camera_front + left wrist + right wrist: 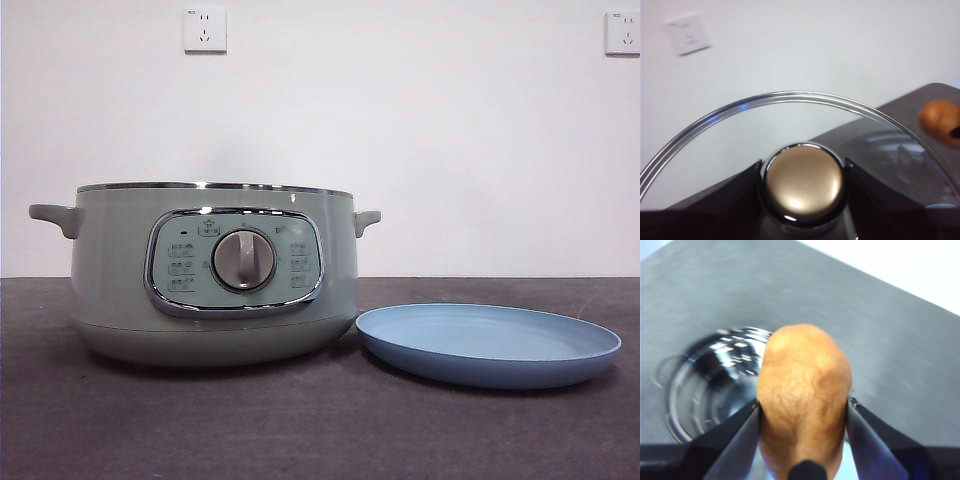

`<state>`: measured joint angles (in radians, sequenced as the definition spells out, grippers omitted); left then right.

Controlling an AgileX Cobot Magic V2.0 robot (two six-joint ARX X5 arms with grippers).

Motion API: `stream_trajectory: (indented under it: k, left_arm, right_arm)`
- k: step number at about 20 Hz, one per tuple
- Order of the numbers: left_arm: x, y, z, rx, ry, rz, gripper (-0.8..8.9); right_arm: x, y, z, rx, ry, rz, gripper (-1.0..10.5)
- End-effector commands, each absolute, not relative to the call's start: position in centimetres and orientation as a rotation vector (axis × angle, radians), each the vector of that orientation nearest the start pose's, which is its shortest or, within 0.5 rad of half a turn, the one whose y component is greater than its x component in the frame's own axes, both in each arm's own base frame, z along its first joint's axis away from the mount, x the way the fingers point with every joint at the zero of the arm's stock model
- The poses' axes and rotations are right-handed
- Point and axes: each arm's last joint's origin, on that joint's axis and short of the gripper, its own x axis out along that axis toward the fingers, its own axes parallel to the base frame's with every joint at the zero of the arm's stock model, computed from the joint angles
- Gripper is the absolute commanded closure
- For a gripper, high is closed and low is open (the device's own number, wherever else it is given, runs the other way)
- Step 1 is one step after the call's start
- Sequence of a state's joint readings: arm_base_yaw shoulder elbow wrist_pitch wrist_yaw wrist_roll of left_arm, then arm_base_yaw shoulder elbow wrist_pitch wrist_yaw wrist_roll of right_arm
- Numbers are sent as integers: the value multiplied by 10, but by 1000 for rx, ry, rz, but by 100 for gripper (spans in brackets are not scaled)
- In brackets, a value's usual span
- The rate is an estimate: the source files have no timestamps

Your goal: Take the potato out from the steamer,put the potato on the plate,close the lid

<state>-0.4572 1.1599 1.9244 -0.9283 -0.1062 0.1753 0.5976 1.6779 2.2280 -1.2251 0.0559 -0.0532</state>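
With the left end effector (802, 185) pinching the lid (790, 100) knob aloft, the right end effector (802, 415), clamping the potato (802, 405) seemingly above the steamer (215, 275), should lower it onto the plate's (490, 345) centre before releasing.

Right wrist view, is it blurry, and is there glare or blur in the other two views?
Right wrist view: the potato, clamped in the right gripper, is soft, and the steamer and table behind are smeared. Left wrist view: a bright glint on the lid knob in the left gripper; far potato blurred. Front view: sharp, small highlights on the steamer rim, soft shadow under the plate.
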Motion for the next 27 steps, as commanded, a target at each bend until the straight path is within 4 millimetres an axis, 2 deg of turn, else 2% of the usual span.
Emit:
stream_trajectory:
  k: [1, 3, 5, 8, 10, 12, 14, 19, 23, 27]
  left_arm:
    - [150, -73, 547, 212, 67, -417, 822]
    - [170, -84, 542, 215, 90, -463, 822]
    - [188, -94, 535, 213, 112, -513, 822]
    - [210, -106, 524, 221, 158, -535, 822]
    - [221, -111, 518, 226, 186, -538, 822]
    - [229, -115, 513, 230, 207, -539, 822]
    - [232, -116, 511, 232, 215, -540, 822]
    - [232, -116, 511, 233, 219, -539, 822]
    - [232, -116, 511, 233, 220, -539, 822]
    - [232, -116, 511, 233, 220, -539, 822]
  right_arm:
    - [244, 144, 487, -273, 688, 479, 959]
    - [244, 121, 488, -243, 743, 405, 959]
    - [248, 108, 489, -203, 748, 354, 959]
    - [253, 103, 484, -185, 771, 327, 959]
    - [259, 105, 470, -197, 827, 325, 959]
    - [266, 109, 447, -214, 918, 330, 959]
    - [275, 115, 415, -213, 1027, 367, 959]
    - [295, 124, 321, -207, 1166, 367, 959]
    - [295, 126, 255, -141, 1197, 408, 959]
    - [287, 123, 208, -124, 1214, 404, 959]
